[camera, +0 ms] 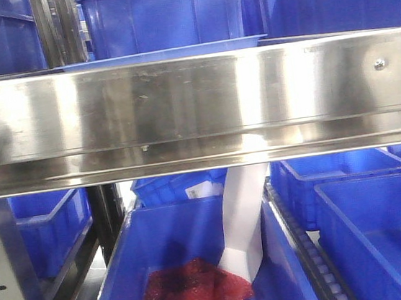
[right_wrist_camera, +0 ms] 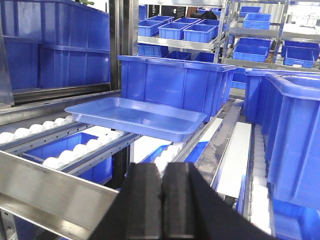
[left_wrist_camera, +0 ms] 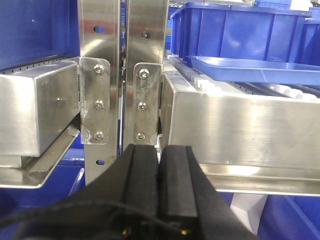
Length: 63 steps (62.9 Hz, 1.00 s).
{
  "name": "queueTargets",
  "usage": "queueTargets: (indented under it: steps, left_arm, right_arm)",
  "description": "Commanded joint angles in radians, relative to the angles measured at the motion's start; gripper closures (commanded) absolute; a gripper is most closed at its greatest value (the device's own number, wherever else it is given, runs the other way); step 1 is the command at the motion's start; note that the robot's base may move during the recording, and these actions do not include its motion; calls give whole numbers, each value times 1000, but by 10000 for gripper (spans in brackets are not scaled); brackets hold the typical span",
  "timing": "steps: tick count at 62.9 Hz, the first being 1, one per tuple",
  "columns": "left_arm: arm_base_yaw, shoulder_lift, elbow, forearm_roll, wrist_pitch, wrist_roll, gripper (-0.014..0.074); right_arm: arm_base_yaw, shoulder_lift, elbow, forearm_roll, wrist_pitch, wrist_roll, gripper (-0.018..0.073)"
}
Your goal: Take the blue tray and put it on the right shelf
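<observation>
**Tray ahead of the right jaws, already on the rollers**

Tray position decides the next move. The blue tray (right_wrist_camera: 135,116) rests on the white rollers of the right shelf (right_wrist_camera: 47,187), just in front of a deep blue bin (right_wrist_camera: 172,85). It lies ahead of and above the right gripper (right_wrist_camera: 162,202), slightly left of centre, its long axis running across that view. The left gripper (left_wrist_camera: 160,185) faces the steel uprights (left_wrist_camera: 145,75), with the tray off to its right. Both pairs of jaws are pressed together, holding nothing. The right arm looks nearer.
</observation>
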Motion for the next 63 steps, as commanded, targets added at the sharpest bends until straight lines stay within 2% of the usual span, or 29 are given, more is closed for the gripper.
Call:
queueTargets:
  steps: [1, 24, 30, 36, 45, 51, 57, 63]
  left_arm:
    - [3, -12, 29, -9, -83, 4, 645]
    - [3, -12, 29, -9, -82, 4, 645]
    - [3, -12, 29, -9, -82, 4, 645]
    - [3, -12, 29, -9, -82, 4, 645]
    - [3, -12, 29, -9, -82, 4, 645]
    - [3, -12, 29, -9, -82, 4, 645]
    - [3, -12, 29, -9, -82, 4, 645]
    - [3, -12, 29, -9, -82, 4, 645]
  right_arm:
    - [-3, 7, -26, -15, -93, -9, 504]
    - [-19, 7, -3, 5, -80, -33, 504]
    - [-91, -14, 39, 123, -44, -127, 504]
    - [-216, -71, 126, 215, -48, -230, 504]
    - [-361, -194, 258, 245, -48, -233, 504]
    - [-426, -266, 345, 253, -59, -233, 504]
    - [-460, -311, 427, 264, -112, -224, 504]
    - [-465, -309, 423, 265, -81, -221, 504]
